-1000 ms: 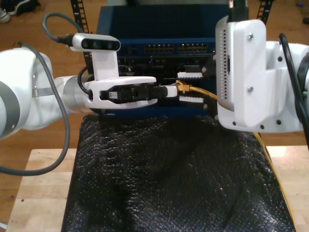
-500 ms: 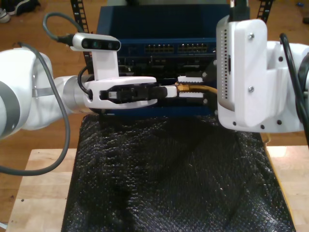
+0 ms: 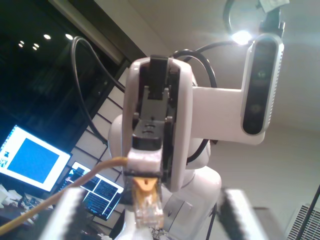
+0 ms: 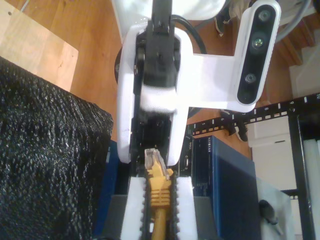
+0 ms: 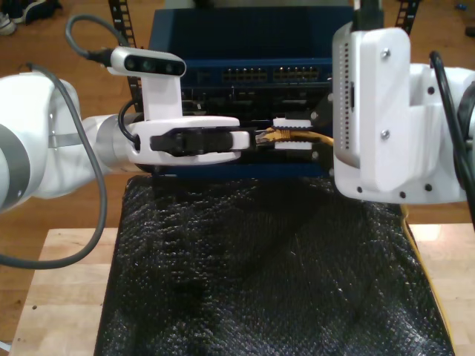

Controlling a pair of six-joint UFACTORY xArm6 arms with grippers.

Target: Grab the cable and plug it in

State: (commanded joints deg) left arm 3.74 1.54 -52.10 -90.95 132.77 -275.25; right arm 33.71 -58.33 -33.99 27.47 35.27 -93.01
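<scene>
Just before my spread first gripper (image 5: 251,138), my second gripper (image 5: 291,134) pinches the yellow cable (image 4: 159,200) behind its clear plug (image 3: 149,212).

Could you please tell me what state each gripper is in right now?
My first gripper: open, fingers spread, holding nothing.
My second gripper: closed on the thin yellow-orange network cable, just behind its clear plastic plug.

The cable (image 5: 297,136) was a thin yellow-orange network lead ending in a small clear plastic plug (image 5: 261,136) behind a yellow strain-relief boot (image 4: 159,182). In the exterior view its end ran level, plug pointing toward that view's left, in front of the blue rack unit (image 5: 252,44). Serrated white fingers (image 4: 134,210) closed on the boot from both sides.
</scene>
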